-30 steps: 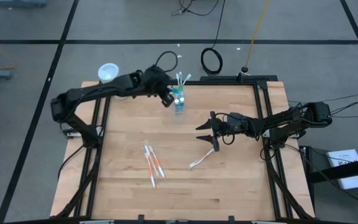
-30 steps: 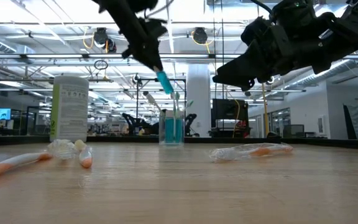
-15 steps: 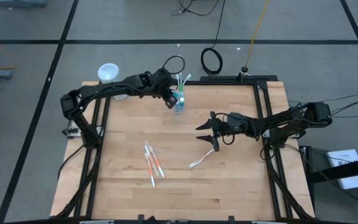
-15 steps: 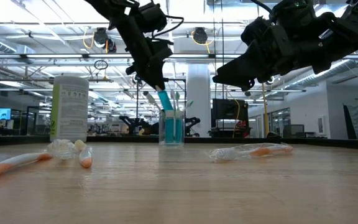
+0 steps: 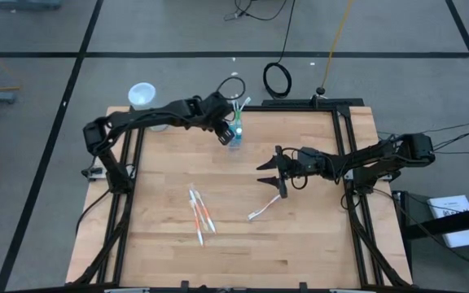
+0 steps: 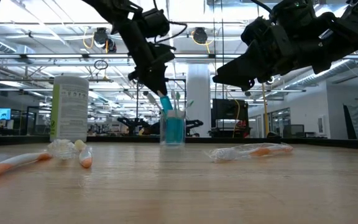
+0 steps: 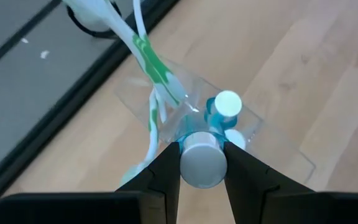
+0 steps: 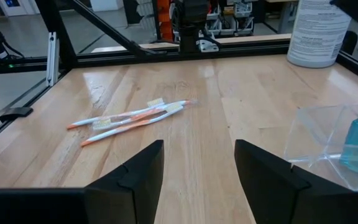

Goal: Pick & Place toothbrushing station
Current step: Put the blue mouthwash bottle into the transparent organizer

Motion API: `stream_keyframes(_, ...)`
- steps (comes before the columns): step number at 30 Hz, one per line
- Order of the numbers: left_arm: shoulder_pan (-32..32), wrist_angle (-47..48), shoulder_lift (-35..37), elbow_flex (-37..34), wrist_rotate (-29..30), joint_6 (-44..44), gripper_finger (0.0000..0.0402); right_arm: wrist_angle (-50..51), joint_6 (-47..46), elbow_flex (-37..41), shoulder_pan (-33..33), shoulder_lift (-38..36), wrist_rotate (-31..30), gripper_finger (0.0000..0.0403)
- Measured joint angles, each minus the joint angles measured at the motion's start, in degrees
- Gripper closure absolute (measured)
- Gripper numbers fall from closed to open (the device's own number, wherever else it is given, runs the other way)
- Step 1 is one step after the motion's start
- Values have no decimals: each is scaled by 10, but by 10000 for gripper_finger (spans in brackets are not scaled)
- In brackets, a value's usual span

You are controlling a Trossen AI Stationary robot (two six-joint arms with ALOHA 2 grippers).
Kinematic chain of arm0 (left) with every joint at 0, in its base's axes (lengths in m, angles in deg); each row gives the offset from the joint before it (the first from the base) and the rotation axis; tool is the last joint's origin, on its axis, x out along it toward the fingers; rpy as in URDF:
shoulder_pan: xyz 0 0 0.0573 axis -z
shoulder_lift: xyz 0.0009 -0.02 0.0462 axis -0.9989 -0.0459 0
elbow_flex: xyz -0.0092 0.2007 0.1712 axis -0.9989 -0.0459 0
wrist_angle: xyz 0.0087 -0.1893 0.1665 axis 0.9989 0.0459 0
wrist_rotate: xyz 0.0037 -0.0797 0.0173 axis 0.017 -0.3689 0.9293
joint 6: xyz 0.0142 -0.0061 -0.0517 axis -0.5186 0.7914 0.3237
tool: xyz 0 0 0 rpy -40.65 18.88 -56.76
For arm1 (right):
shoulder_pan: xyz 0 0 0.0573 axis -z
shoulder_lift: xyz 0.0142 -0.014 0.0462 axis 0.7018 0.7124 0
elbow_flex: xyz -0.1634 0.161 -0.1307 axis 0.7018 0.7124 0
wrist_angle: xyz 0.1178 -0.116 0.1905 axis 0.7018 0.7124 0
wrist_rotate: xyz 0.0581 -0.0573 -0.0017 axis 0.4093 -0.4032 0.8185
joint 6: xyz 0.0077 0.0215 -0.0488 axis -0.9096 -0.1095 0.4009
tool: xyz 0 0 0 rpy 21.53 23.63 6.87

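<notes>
One toothpaste tube [image 7: 202, 163] is going into the clear cup [image 6: 173, 127], held by the left gripper [image 7: 202, 163].

Over the past second the left gripper has carried the blue tube from above and left of the cup down to its rim at the table's [image 5: 316, 244] far edge; its fingers stay clamped on the tube's white cap, so the drop looks close but release has not happened. Green toothbrushes [image 7: 156, 73] and another tube [image 7: 228, 104] already stand inside. The right gripper [image 5: 270, 173] hangs unmoved, jaws apart and empty, above mid-table, near a lone toothbrush [image 5: 266, 207]; orange toothbrushes [image 5: 200, 213] lie further left. How deep the tube sits is hard to judge, and the cup's clear walls blur its contents.
</notes>
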Motion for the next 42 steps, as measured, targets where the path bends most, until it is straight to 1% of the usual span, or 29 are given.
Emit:
stream_keyframes(3,0,3,-10,0,-3,1,302,0,0,0,0,0,0,213)
stream_keyframes(19,-1,18,-13,0,-8,5,302,0,0,0,0,0,0,216)
stream_keyframes(37,-2,-12,-54,0,-23,-1,302,0,-1,0,0,0,0,218)
stream_keyframes(39,-2,-15,-54,0,-24,-4,290,0,-2,0,0,0,0,218)
stream_keyframes(42,-2,-20,-54,0,-24,-12,245,0,-2,0,0,0,0,218)
